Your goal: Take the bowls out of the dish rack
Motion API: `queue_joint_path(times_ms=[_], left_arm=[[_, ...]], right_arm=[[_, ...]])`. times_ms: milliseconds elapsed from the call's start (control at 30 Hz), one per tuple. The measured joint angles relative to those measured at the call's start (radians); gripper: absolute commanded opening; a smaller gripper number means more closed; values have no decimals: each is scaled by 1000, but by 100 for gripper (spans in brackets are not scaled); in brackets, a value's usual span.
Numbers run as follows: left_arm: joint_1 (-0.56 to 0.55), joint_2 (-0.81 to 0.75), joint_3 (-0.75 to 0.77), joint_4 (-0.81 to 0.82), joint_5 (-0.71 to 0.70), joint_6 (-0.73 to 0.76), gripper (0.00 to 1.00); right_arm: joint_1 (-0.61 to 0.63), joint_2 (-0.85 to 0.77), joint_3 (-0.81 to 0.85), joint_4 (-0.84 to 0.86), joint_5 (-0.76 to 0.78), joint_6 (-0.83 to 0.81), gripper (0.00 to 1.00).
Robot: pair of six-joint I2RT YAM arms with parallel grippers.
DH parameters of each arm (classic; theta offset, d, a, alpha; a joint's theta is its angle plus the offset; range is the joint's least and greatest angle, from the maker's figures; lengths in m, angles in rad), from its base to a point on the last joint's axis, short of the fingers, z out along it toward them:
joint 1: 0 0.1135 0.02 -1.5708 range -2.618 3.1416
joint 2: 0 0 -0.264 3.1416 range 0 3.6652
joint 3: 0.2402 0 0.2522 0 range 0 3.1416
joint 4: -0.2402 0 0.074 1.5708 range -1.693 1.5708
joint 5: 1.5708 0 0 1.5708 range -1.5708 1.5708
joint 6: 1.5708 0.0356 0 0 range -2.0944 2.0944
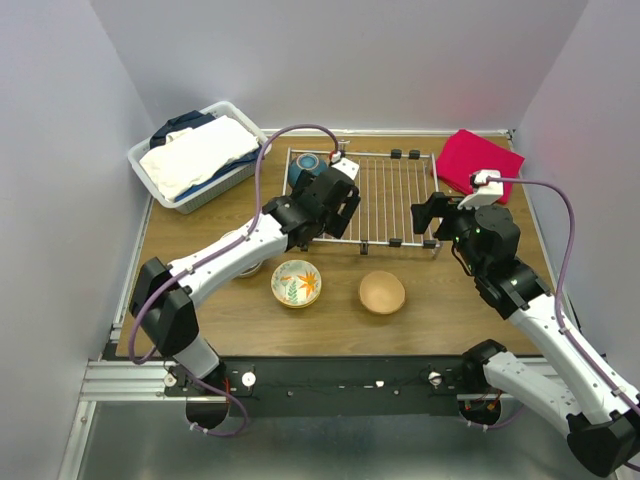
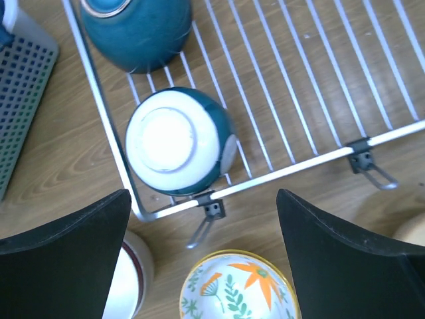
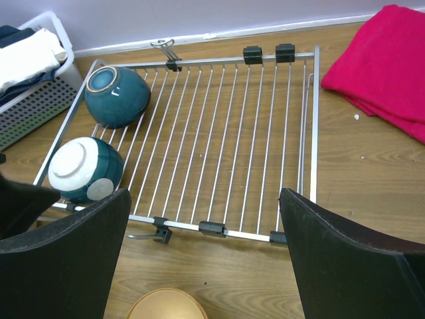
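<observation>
The silver wire dish rack (image 1: 390, 195) lies at the table's back middle. Two teal bowls are in its left end: one on its side at the back (image 3: 116, 96) (image 2: 139, 30) (image 1: 305, 167), one upside down with a white base at the front-left corner (image 2: 176, 143) (image 3: 83, 169). The second is hidden under my left gripper in the top view. My left gripper (image 1: 338, 210) (image 2: 202, 259) is open and empty above that corner. On the table in front sit a floral bowl (image 1: 297, 283) (image 2: 236, 292), a beige bowl (image 1: 382, 292) (image 3: 166, 304) and a white, dark-red-rimmed bowl (image 2: 129, 279). My right gripper (image 1: 433, 213) (image 3: 202, 266) is open and empty above the rack's front-right edge.
A white laundry basket (image 1: 195, 155) with clothes stands at the back left, close to the rack's left side (image 2: 23, 86). A red cloth (image 1: 480, 165) lies at the back right beside the rack. Black clips (image 3: 212, 228) sit on the rack's front rim.
</observation>
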Motion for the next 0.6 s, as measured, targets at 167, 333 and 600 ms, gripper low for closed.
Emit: queue_joint_path(times_ms=[167,333,600], left_arm=[[50,69,49,-37,-15,10,99],[79,166,113,-67,-34,20,99],[81,284,175,-106,-38,21,99]], right_arm=[[0,1,-5,-2,-6,3,100],[0,5,-9,-3,-23,6,100],[0,15,-12,-6,-51,15,100]])
